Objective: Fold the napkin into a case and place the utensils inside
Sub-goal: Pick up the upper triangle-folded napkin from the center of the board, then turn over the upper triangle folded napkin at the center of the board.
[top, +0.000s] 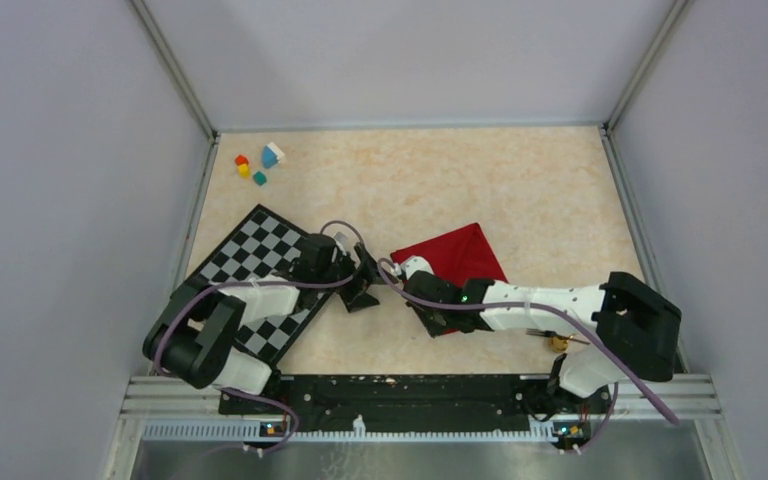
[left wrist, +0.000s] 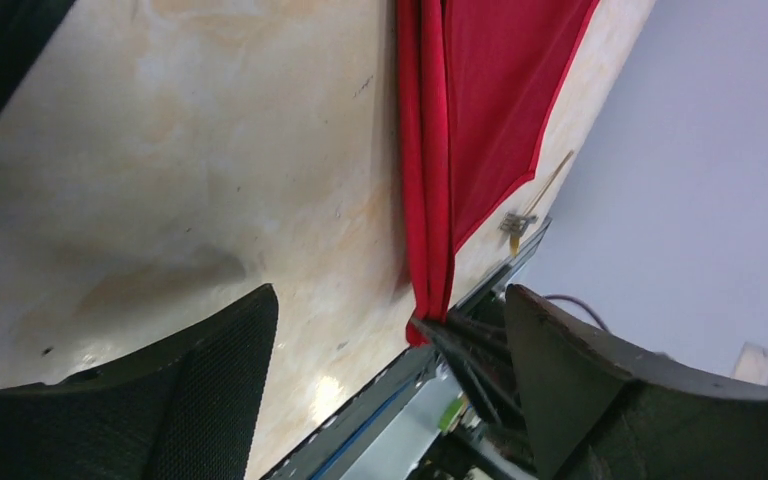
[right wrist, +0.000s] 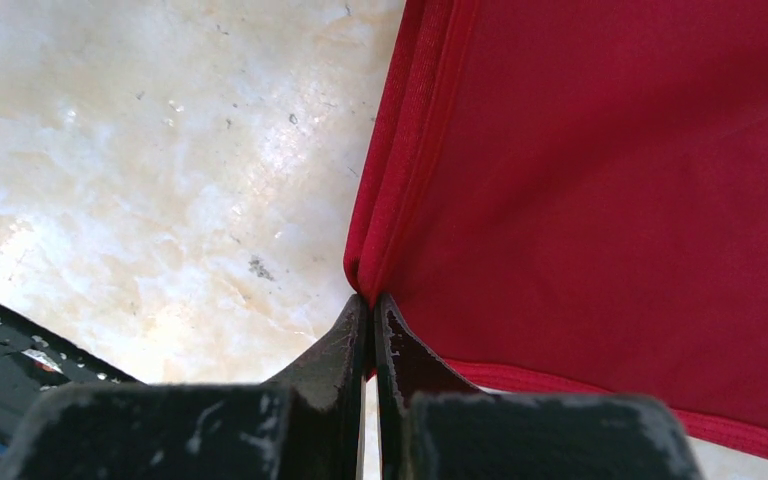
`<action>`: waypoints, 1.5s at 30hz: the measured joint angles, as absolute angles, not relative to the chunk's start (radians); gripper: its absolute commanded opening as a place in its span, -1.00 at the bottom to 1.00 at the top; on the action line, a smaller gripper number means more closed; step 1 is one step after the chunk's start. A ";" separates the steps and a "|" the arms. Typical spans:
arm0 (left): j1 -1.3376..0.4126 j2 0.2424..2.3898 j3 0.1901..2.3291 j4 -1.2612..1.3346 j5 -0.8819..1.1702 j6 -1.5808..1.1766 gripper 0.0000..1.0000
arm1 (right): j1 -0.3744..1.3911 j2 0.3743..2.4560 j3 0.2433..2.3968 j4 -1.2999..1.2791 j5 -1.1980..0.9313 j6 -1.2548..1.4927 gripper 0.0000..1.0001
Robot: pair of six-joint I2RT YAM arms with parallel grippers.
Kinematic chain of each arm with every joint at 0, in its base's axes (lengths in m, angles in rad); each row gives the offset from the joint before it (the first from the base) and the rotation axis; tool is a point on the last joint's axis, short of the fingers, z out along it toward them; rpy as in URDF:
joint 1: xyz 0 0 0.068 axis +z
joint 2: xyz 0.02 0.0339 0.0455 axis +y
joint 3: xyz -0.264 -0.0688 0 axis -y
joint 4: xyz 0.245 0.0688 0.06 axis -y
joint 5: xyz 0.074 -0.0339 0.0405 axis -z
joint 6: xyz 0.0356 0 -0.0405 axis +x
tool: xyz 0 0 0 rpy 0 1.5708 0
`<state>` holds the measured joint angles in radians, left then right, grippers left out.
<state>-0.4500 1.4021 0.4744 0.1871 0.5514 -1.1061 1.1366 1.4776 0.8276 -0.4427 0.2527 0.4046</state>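
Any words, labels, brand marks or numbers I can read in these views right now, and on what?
None can be read.
The napkin, checkered mat, coloured blocks and tabletop carry no print.
The left arm and right arm show no legible marking.

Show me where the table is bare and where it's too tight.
Widest bare stretch: the far table, between the coloured blocks and the right wall, beyond the napkin. Also bare: right of the napkin, and the near strip between checkered mat and right arm. Crowded: the napkin's left corner, where the left gripper and right gripper meet.
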 measured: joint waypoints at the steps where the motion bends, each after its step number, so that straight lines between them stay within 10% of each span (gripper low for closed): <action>1: -0.471 1.427 0.474 0.228 0.527 -1.155 0.75 | 1.136 1.470 0.822 -0.438 0.250 0.405 -1.00; 25: -0.611 1.674 0.577 0.454 0.050 -1.510 -0.18 | 1.121 1.375 0.756 -0.360 0.218 0.404 -1.00; 35: -0.611 1.736 0.617 0.462 0.036 -1.479 -1.00 | 1.116 1.359 0.746 -0.352 0.204 0.401 -1.00; 45: -0.559 1.244 0.724 -0.280 0.017 -1.418 -1.00 | 1.216 1.338 0.784 -0.258 -0.022 0.427 -1.00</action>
<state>-0.5587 1.2442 0.7242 -0.2802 0.0166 -1.4181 1.2163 1.3380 0.7837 -0.2581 -0.0223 0.4271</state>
